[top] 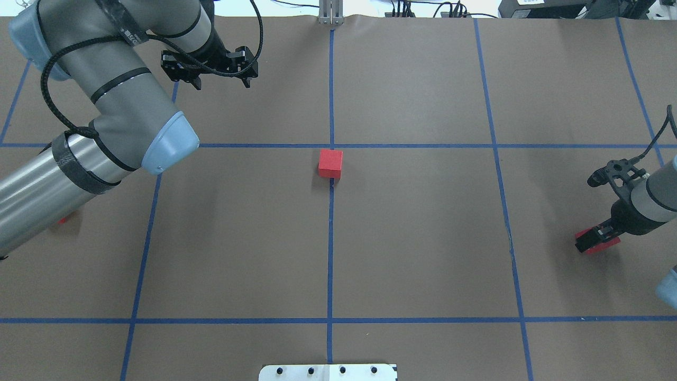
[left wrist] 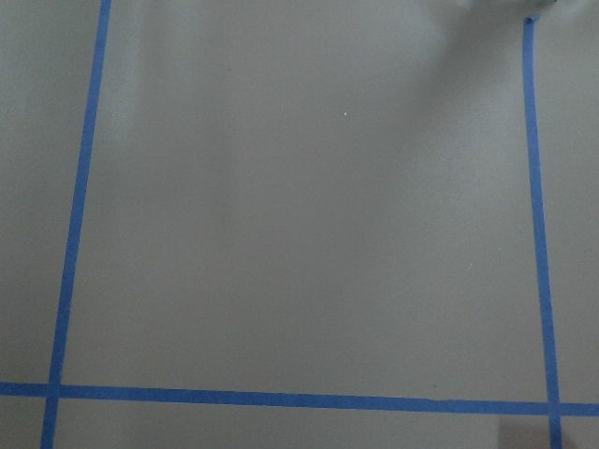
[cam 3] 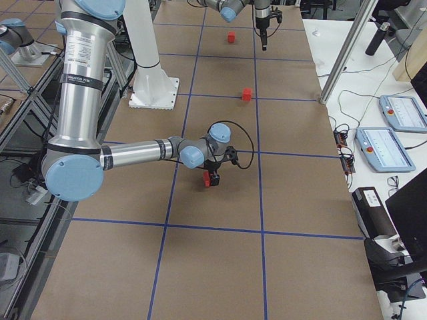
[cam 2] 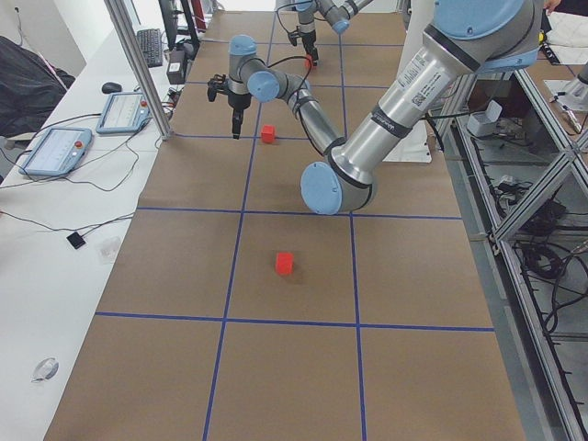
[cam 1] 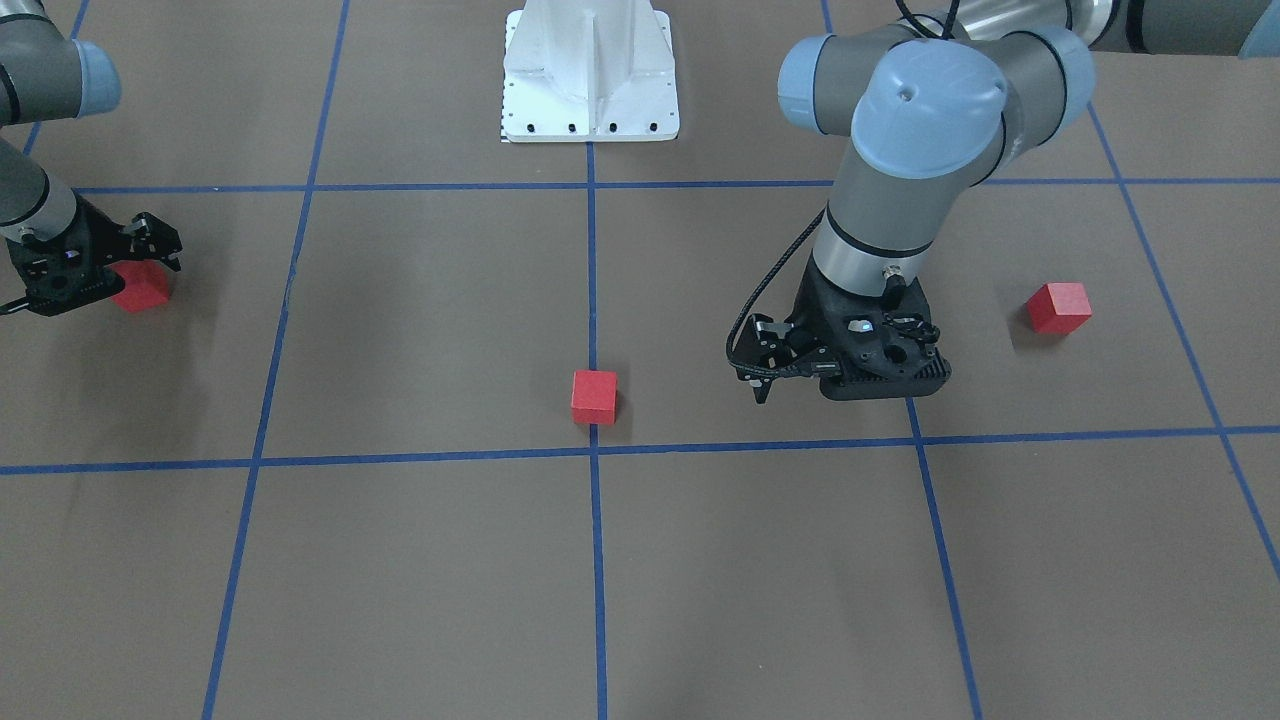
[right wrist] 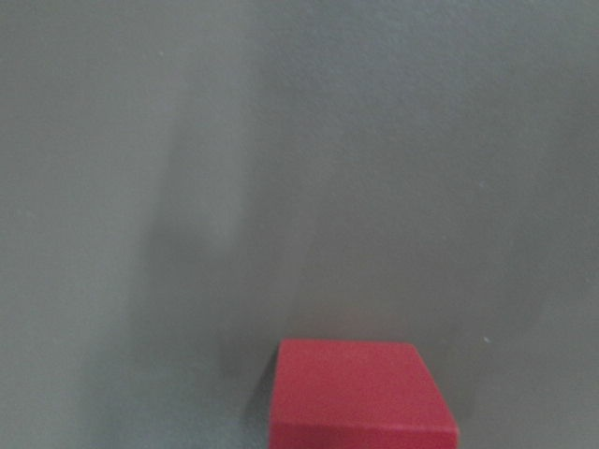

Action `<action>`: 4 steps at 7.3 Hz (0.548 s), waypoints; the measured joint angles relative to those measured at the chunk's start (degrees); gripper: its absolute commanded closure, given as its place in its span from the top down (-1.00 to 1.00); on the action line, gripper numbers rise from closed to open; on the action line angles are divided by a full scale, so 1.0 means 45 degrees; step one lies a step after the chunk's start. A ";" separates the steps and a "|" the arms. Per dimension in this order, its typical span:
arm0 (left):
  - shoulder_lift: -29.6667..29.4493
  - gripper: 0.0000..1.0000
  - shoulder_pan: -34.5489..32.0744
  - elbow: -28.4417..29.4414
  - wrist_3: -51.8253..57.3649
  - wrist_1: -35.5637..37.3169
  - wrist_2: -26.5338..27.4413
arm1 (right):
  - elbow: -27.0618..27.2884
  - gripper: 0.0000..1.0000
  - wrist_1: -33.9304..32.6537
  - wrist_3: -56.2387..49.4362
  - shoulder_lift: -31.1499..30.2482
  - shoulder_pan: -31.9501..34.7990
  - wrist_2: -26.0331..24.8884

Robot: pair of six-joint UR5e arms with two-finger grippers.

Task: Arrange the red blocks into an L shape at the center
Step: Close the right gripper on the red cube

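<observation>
Three red blocks lie on the brown gridded table. One red block [cam 1: 594,396] sits at the centre on the blue line, also in the overhead view [top: 330,162]. A second block [cam 1: 1058,307] lies alone on the robot's left, almost hidden under the left arm in the overhead view [top: 62,220]. My right gripper [top: 597,241] is down at table level, still open around the third block [cam 1: 140,287], which fills the bottom of the right wrist view [right wrist: 360,393]. My left gripper [top: 222,83] is open and empty, hovering beyond the centre block on the far-left side.
The white robot base plate [cam 1: 590,75] stands at the robot's edge of the table. Blue tape lines [left wrist: 299,400] divide the brown table into squares. The left arm's elbow [top: 158,137] hangs over the left half of the table.
</observation>
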 measured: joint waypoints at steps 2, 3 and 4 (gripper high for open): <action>0.0014 1.00 0.0000 0.0001 -0.0023 0.0000 0.0000 | -0.0060 0.91 0.0005 -0.0011 0.0032 0.0000 0.0000; 0.0024 1.00 0.0000 0.0001 -0.0045 0.0000 0.0000 | -0.0034 0.91 0.0010 -0.0017 -0.0006 0.0008 0.0018; 0.0032 1.00 0.0000 -0.0005 -0.0062 0.0000 0.0000 | 0.0003 0.88 0.0018 -0.0025 -0.0072 0.0013 0.0038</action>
